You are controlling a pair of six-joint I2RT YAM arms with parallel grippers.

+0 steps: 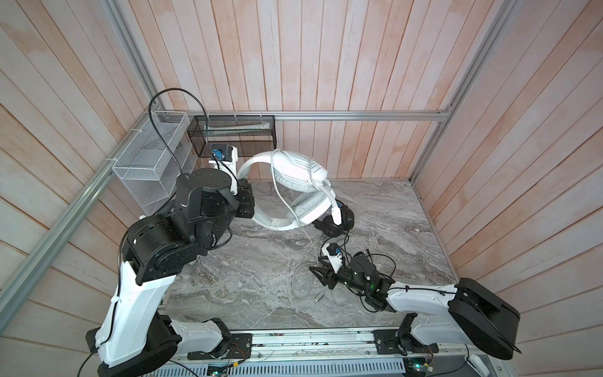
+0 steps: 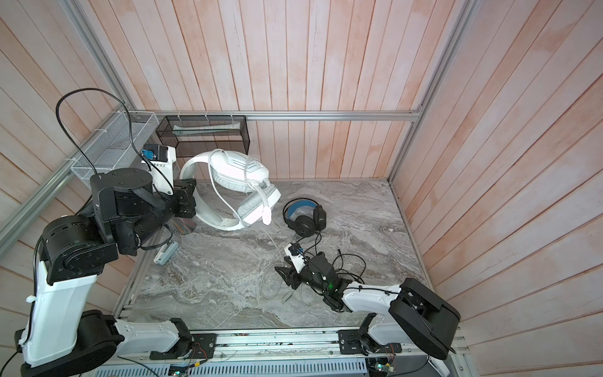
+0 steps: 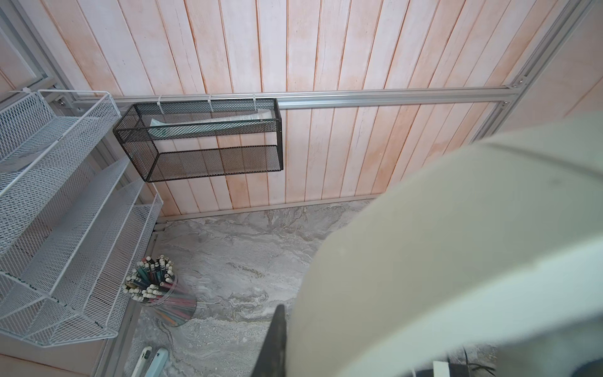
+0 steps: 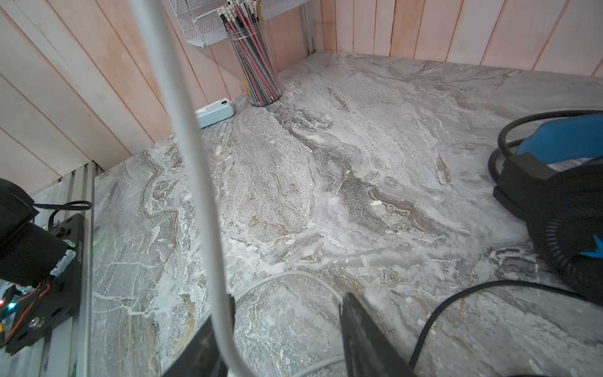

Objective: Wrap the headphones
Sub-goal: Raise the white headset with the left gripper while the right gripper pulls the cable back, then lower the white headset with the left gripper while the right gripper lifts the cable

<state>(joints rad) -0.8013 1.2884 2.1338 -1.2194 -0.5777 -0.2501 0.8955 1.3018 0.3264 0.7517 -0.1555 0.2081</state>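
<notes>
Much bare tabletop [image 4: 326, 196] beside white cable [image 4: 192, 147]

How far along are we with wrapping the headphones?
Nothing looks wrapped yet. In hand: left gripper shut on the white headset, lifted by its band; right gripper open around its white cable, which trails to loops on the table. Left: winding that cable, then the black headset, lying with its black cable loose.

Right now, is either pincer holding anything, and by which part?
The left pincer grips the white headphones by their headband. The right pincer holds nothing: its jaws stand apart with the grey-white cable running loose between them.
</notes>
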